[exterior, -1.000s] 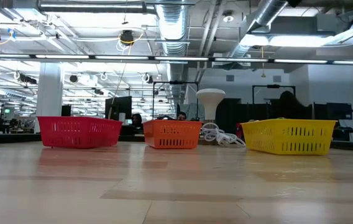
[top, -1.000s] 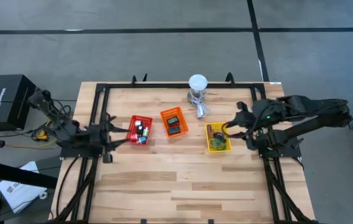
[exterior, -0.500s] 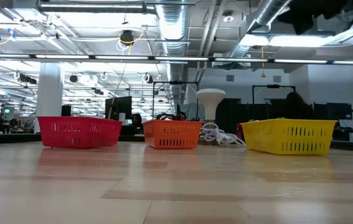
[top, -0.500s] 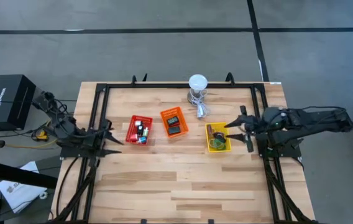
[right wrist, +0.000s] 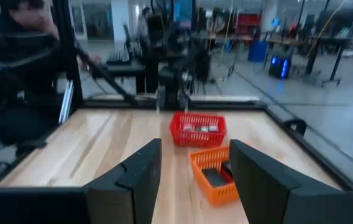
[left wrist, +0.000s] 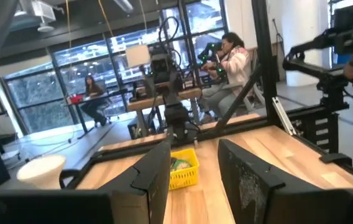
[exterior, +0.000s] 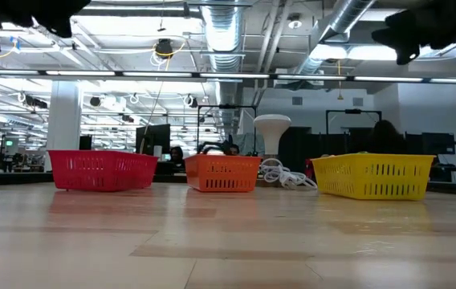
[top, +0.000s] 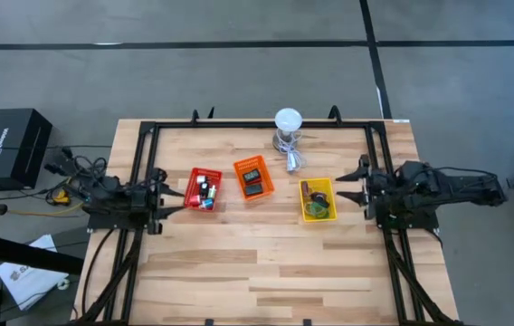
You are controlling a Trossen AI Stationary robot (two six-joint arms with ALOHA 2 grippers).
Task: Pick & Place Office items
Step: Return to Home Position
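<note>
I have my left gripper (left wrist: 194, 146) at the left edge of the table (top: 257, 263) in the high view, just left of the red basket (exterior: 103, 170). Its fingers stand apart with nothing between them. My right gripper (right wrist: 195, 144) mirrors it at the right edge, just right of the yellow basket (exterior: 372, 177). It too is spread and empty. Both arms lie folded low over their mounts, which I read as home or very nearly so.

As far as I can see, the office items (top: 204, 192) are all inside the baskets. Small black, red and blue bits lie in the red one, left of centre. Black blocks (top: 253, 186) lie in the orange basket (exterior: 221, 174) beside it, near the middle. Green and dark pieces (top: 317, 208) lie in the yellow one, right of centre; they are too small for me to name singly. On the bare boards in the lower half of the high view I find nothing loose. The only other thing standing on the table is the white-domed lamp (top: 287, 119) with its coiled cable, at the upper middle.

My judgement is that the sorting itself is finished. All that remains is to settle both arms fully at rest. Something tiny could be lying by the lamp's cable, and I could not tell from here.
</note>
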